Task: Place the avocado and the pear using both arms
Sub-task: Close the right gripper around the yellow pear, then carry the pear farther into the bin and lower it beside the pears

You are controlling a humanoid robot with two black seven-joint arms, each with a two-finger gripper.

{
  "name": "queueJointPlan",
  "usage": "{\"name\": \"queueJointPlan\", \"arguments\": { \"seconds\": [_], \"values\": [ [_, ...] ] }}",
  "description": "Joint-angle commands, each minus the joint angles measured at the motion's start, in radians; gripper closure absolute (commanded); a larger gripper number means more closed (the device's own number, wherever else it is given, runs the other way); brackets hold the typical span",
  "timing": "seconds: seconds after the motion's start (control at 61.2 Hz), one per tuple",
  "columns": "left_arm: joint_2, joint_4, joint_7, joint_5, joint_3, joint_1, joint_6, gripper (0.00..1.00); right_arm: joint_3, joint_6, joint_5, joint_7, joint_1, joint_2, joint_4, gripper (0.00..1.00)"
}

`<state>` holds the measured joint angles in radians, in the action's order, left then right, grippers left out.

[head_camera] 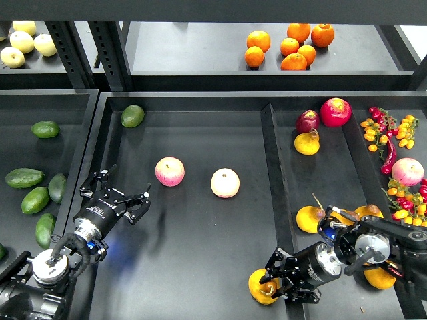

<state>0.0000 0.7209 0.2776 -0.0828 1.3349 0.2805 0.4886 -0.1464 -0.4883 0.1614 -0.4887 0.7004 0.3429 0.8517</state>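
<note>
The pear point(257, 287), yellow-orange and squat, is low in the middle tray point(200, 233) near its front right corner. My right gripper point(272, 283) is shut on it, reaching in from the right across the divider. The avocado point(25, 177), dark green and elongated, lies in the left tray among paler ones. My left gripper point(115, 194) is open and empty over the left edge of the middle tray, to the right of the avocado and apart from it.
Two pink-and-yellow apples point(170, 171) point(225, 183) lie mid-tray, and a rounder green fruit point(133, 115) at its back left. Paler avocados point(35, 200) fill the left tray. The right tray point(347, 180) holds yellow pears point(307, 142), red fruit and small tomatoes. Oranges point(293, 62) sit on the shelf.
</note>
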Motion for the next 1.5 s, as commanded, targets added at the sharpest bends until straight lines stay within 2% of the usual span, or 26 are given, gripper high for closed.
{"name": "queueJointPlan", "arguments": {
  "seconds": [0.0, 0.278, 0.588, 0.948, 1.487],
  "values": [
    [0.000, 0.000, 0.000, 0.000, -0.002, 0.000, 0.000, 0.01, -0.039, 0.000, 0.007, 0.000, 0.001, 0.001, -0.002, 0.96],
    [0.000, 0.000, 0.000, 0.000, -0.007, 0.000, 0.000, 0.01, -0.125, 0.000, -0.042, 0.000, 0.007, 0.013, 0.004, 0.96],
    [0.000, 0.002, -0.001, 0.000, -0.005, 0.000, 0.000, 0.01, -0.177, 0.000, -0.141, 0.000, 0.014, 0.149, 0.017, 0.96],
    [0.000, 0.002, -0.001, 0.000, -0.005, 0.000, 0.000, 0.01, -0.165, 0.000, -0.172, 0.000, 0.019, 0.252, 0.029, 0.96],
    [0.000, 0.002, -0.001, 0.000, -0.005, 0.000, 0.000, 0.01, -0.133, 0.000, -0.209, 0.000, -0.056, 0.288, -0.002, 0.93]
  ]
}}
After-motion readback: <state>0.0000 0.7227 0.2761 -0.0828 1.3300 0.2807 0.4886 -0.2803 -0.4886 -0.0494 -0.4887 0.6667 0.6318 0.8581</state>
